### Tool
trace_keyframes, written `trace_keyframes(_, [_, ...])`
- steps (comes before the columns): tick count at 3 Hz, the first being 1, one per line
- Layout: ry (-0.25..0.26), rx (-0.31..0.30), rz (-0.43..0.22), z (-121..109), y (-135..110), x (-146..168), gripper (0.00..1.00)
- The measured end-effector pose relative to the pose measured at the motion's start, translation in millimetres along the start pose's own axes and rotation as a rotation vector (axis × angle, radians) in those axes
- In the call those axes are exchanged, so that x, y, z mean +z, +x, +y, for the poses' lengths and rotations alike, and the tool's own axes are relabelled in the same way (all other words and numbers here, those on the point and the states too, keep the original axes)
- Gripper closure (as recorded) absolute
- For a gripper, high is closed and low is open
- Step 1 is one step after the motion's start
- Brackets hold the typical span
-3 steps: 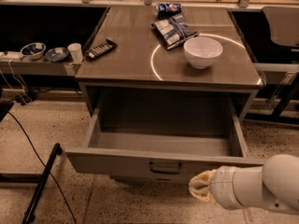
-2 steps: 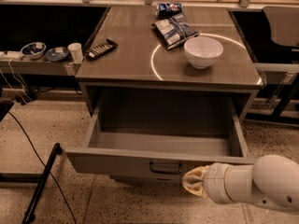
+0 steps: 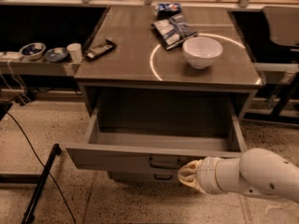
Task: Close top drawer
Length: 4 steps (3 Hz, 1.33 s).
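Observation:
The top drawer (image 3: 117,157) is pulled far out of the grey cabinet, and its deep grey box looks empty. Its flat front faces me with a small dark centre pull handle (image 3: 164,163). My gripper (image 3: 187,176) comes in from the lower right on a thick white arm. Its pale tip sits right at the drawer front, just right of and below the handle. A lower drawer front with a like handle (image 3: 163,176) shows just beneath.
On the cabinet top (image 3: 121,64) stand a white bowl (image 3: 202,52), snack packets (image 3: 173,29) and a black snack bar. A side shelf at left holds bowls (image 3: 32,49) and a cup (image 3: 74,52). A black pole (image 3: 41,183) and cable lie on the floor at left.
My gripper has moved left and slightly up along the drawer front, closer to the handle. The drawer stays open about as far as before.

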<state>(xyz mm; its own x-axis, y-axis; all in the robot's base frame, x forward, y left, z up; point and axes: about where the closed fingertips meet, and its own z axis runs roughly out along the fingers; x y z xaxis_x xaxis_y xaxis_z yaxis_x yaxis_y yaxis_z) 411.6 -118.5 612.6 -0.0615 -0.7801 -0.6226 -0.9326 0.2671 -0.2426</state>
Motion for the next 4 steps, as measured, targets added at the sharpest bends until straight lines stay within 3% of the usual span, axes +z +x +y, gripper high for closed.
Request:
trace_keyframes(1, [-0.005, 0.022, -0.013, -11.2, 2.1, 12.6, 1.00])
trace_keyframes(2, [0.002, 0.053, -0.043, -38.7, -0.9, 30.7, 1.00])
trace_keyframes(3, [0.013, 0.047, -0.039, -39.1, -1.7, 31.1, 1.00])
trace_keyframes(4, [0.094, 0.042, -0.045, -52.4, 3.3, 36.8, 1.00])
